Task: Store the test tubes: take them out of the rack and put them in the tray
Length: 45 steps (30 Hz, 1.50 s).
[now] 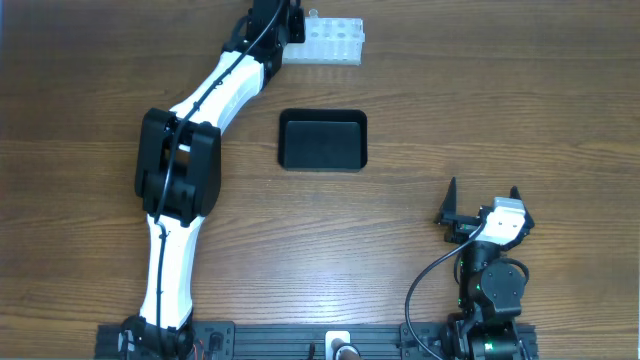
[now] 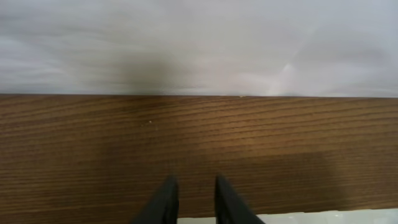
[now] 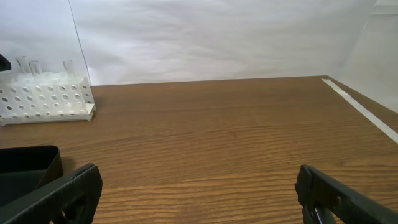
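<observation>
The fingers of the left gripper point(image 2: 194, 186) stand a narrow gap apart, and nothing can be seen between them. In the left wrist view they point toward the far edge of the bench point(image 1: 520, 90), with a pale wall beyond it and a strip of white showing just beneath them. In the top view the left arm stretches from its base at the near left up to the far side of the bench, and its wrist sits at the left end of the rack point(image 1: 325, 42).

The fingers of the right gripper point(image 3: 199, 180) are spread wide apart and hold nothing. This gripper hangs low at the near right of the bench, close to its own base and well apart from the rack and the tray point(image 1: 323, 140).

The rack is a white block with rows of round holes, resting at the far middle of the bench. In the right wrist view a few clear test tubes point(image 3: 35, 65) stand upright in it, their rims rising above its top. The black tray lies on the bench just nearer than the rack, and its inside looks bare in the top view.
</observation>
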{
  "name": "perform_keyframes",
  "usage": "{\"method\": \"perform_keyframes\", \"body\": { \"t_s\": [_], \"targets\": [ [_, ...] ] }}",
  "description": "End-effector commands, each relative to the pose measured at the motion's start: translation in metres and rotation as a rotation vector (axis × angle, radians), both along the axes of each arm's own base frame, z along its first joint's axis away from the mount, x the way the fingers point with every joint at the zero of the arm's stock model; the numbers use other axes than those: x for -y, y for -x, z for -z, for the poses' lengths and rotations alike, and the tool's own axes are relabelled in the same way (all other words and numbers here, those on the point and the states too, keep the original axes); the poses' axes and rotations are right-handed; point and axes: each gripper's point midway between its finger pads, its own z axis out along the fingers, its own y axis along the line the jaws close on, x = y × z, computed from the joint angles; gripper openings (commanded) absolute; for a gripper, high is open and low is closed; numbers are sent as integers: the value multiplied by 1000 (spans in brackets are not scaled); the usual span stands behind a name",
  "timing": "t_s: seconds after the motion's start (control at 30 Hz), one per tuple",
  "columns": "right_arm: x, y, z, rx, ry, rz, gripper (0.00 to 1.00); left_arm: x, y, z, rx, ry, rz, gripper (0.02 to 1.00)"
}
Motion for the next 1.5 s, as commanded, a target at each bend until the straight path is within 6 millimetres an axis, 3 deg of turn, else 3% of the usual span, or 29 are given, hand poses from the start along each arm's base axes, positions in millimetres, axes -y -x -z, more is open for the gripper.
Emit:
{"method": "perform_keyframes", "body": {
  "t_s": [0.03,0.4,0.57,0.67,0.8,0.93,1.03,1.1,1.17,1.23,1.4,1.5],
  "targets": [
    [4,1,1,2,5,20,993,4,-3,2,6,-3,15,159],
    [4,1,1,2,5,20,993,8,-2,-1,10,-1,22,126],
    [4,1,1,2,5,20,993,9,2,-28,44,-12,2,126],
    [4,1,1,2,5,20,991,7,8,-68,93,-41,1,128],
    [4,1,1,2,5,20,993,-3,25,-154,216,-37,-41,130],
    [4,1,1,2,5,20,993,-12,58,-248,350,-34,-35,128],
    [4,1,1,2,5,20,991,-18,87,-298,415,-14,-45,108],
    [4,1,1,2,5,20,991,-16,106,-315,414,-11,-29,86],
    [4,1,1,2,5,20,991,-10,127,-313,361,-32,-6,75],
    [4,1,1,2,5,20,991,-2,145,-295,268,-55,3,75],
    [4,1,1,2,5,20,991,8,182,-214,-43,-55,-80,88],
    [4,1,1,2,5,20,991,14,191,-167,-164,-60,-111,82]
  ]
}}
